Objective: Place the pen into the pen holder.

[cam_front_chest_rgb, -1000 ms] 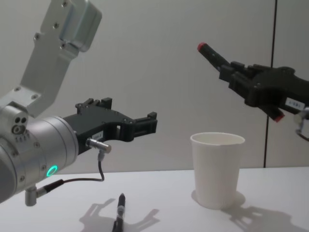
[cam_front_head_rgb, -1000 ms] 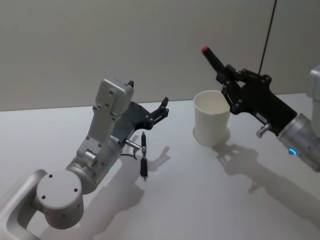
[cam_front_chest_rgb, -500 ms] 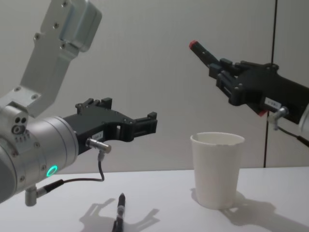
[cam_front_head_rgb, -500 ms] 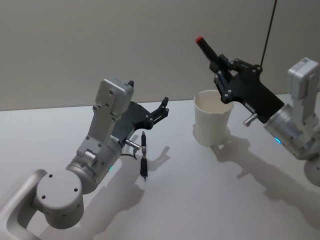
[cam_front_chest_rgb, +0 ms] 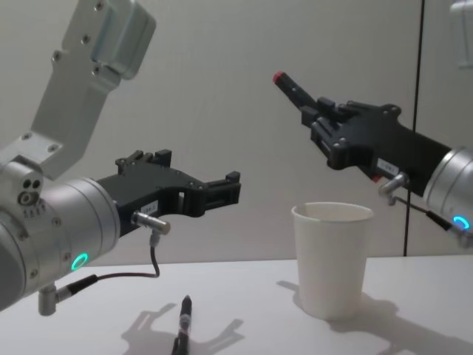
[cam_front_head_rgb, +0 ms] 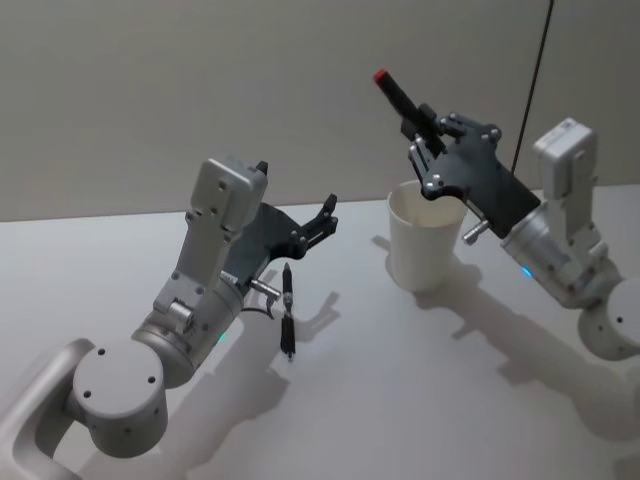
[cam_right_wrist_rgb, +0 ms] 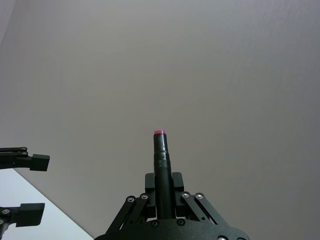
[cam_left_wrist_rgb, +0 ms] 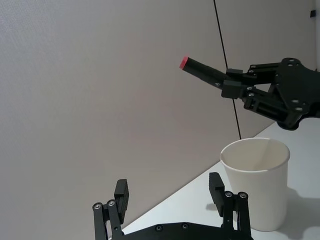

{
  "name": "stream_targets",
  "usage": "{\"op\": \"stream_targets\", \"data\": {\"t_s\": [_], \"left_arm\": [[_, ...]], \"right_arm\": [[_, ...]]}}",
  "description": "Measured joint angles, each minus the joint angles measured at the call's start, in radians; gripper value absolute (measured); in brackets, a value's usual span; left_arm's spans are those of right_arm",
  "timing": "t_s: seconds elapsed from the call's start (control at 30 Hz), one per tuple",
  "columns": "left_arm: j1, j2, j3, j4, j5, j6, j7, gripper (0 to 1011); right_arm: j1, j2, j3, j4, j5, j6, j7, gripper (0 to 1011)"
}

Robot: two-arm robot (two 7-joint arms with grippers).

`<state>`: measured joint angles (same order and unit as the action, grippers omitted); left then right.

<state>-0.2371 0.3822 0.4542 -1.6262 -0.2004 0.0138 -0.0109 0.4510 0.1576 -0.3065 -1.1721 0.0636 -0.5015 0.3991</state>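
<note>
My right gripper (cam_front_head_rgb: pixel 425 135) is shut on a black pen (cam_front_head_rgb: pixel 398 97) with a red end, which points up and to the left. It hangs just above the far rim of the pen holder (cam_front_head_rgb: pixel 425 240), a white paper cup standing upright on the table. The chest view shows the pen (cam_front_chest_rgb: pixel 294 90) and right gripper (cam_front_chest_rgb: pixel 321 118) above the cup (cam_front_chest_rgb: pixel 332 259). The right wrist view has the pen (cam_right_wrist_rgb: pixel 161 170) clamped between the jaws. My left gripper (cam_front_head_rgb: pixel 322 218) is open and holds nothing, hovering left of the cup.
A second dark pen (cam_front_head_rgb: pixel 288 320) lies on the white table (cam_front_head_rgb: pixel 400 400) below the left gripper, also visible from the chest (cam_front_chest_rgb: pixel 182 325). A cable hangs from the left wrist near it. A grey wall stands behind the table.
My right gripper has carried the pen to the left and slightly toward the wall, from right of the cup to over its rim. The left arm and the table pen have not moved.
</note>
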Motion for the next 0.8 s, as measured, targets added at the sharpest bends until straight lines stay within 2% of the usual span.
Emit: {"op": "stream_targets", "data": {"t_s": [0.4,0.8], "left_arm": [[0.0,0.0,0.0,0.0,0.0,0.0,0.0,1001],[0.0,0.0,0.0,0.0,0.0,0.0,0.0,1001]], "right_arm": [[0.055,-0.037,-0.015,0.124,-0.03,-0.06,-0.031,189],[0.108,-0.069,-0.025,0.24,-0.038,-0.121,-0.045,190]]}}
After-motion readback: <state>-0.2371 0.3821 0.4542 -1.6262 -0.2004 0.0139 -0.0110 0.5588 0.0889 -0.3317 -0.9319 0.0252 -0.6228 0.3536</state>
